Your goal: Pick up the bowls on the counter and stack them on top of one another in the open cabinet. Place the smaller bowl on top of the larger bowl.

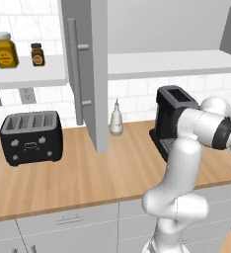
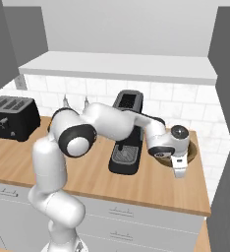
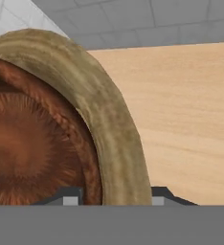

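Hand view: larger bowl (image 3: 111, 124) cropped

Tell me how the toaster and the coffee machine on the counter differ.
The toaster is low and wide; the coffee machine is tall and narrower. The toaster has slots across its top; the coffee machine has a drip tray at its foot. The toaster stands left of the open cabinet door, the coffee machine right of it. Both are black and stand upright on the counter.

The long light wooden counter (image 1: 88, 173) crosses the frame's middle. At left on it stands a black four-slot toaster (image 1: 31, 137), a small pale bottle (image 1: 116, 120) centre, a black coffee machine (image 1: 172, 118) right. The tall grey cabinet door (image 1: 95, 69) hangs above centre.
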